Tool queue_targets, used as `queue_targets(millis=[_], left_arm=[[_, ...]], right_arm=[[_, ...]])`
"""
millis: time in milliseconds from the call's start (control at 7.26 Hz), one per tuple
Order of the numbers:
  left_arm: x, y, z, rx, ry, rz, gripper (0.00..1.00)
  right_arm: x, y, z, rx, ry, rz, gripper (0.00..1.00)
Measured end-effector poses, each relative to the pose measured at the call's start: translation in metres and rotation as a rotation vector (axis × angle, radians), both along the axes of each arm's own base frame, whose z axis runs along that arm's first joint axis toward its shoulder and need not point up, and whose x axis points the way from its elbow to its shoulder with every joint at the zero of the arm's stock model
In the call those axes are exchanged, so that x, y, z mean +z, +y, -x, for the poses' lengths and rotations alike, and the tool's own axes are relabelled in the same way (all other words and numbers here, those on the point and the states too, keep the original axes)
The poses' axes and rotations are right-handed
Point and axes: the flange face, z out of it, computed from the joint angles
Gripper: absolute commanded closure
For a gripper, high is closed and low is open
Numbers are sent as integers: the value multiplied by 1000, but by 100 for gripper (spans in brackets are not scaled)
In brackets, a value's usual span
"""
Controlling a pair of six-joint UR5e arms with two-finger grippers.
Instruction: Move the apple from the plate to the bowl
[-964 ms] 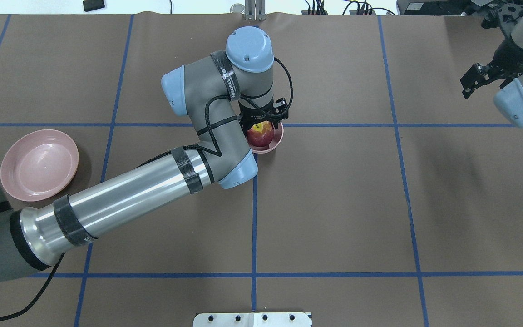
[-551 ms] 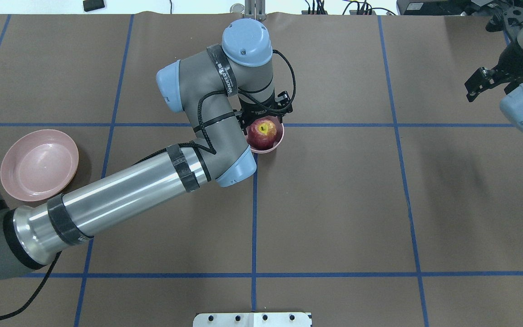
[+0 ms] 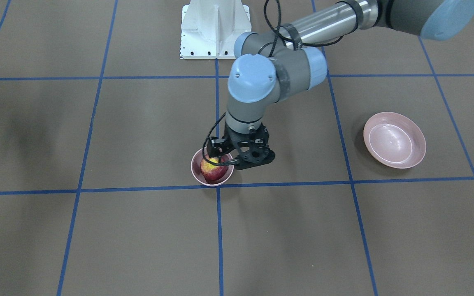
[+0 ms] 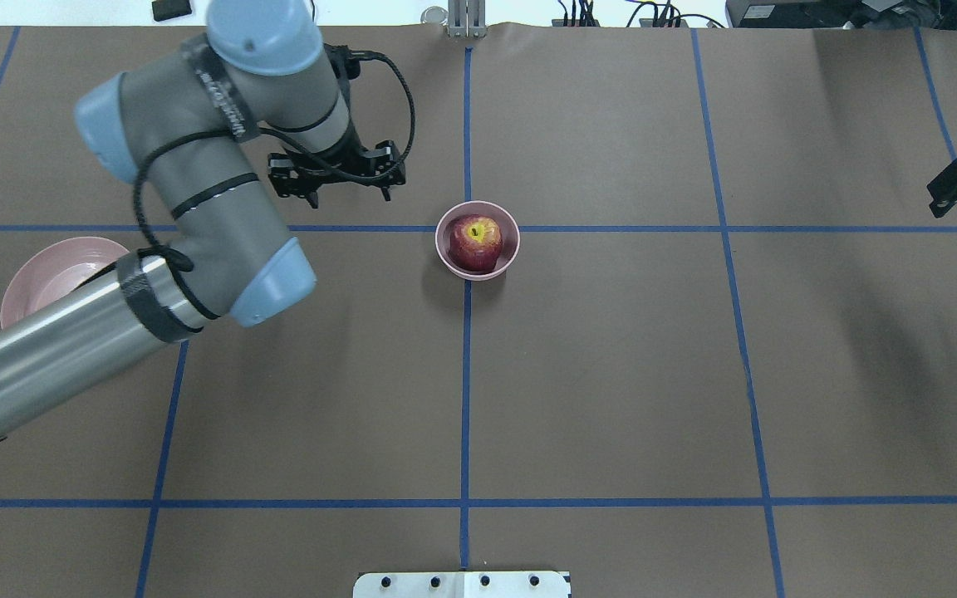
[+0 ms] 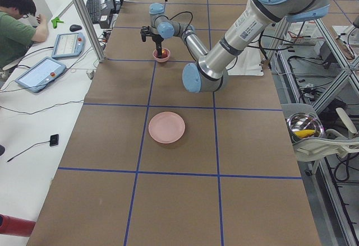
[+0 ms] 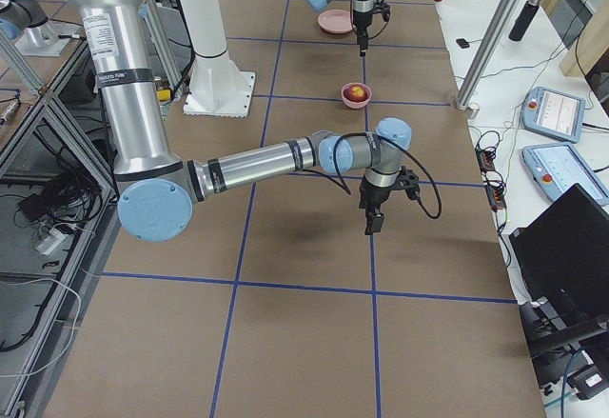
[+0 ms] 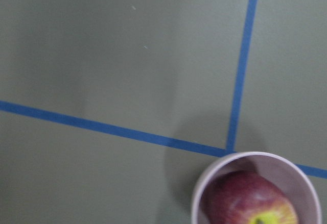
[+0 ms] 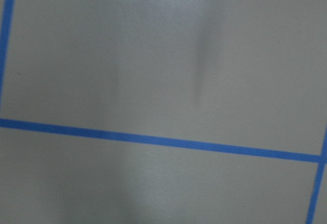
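Where the apple lies: the apple (image 4: 474, 242) sits stem hollow up inside the bowl (image 4: 510, 237), free of any grip.
Left gripper: the left gripper (image 4: 350, 198) has its fingers apart and holds nothing. The overhead view sets it well apart from the bowl, on the plate's side. The front-facing view shows it just beside the bowl. It is off the apple in both.
Right gripper: the right gripper (image 4: 954, 189) hangs far from the bowl on the opposite side. Its fingers are apart.
Plate: the plate (image 3: 394, 139) is bare and well apart from the bowl, on the left arm's side.
Step in hand: judged to be the close of the task, as the placing is done and the left arm is clear of the bowl.
Next move: judged to call only for a retreat that avoids knocking the bowl. No further grasp is needed.
Count: one apple, one bowl, one plate, two arms, all over one table (image 4: 611, 374).
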Motion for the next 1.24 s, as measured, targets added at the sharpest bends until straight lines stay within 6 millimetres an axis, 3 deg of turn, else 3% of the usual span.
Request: queue_targets(millis=[413, 688, 964, 1239], left_arm=[[99, -16, 140, 3, -64, -58, 1], [194, -20, 248, 85, -111, -92, 1], [284, -9, 342, 143, -118, -75, 1], [354, 9, 419, 211, -147, -117, 1]], right_arm=[[20, 12, -59, 88, -39, 46, 0], [37, 28, -95, 119, -89, 64, 0], [53, 48, -120, 131, -90, 67, 0], [59, 68, -131, 142, -58, 50, 0]])
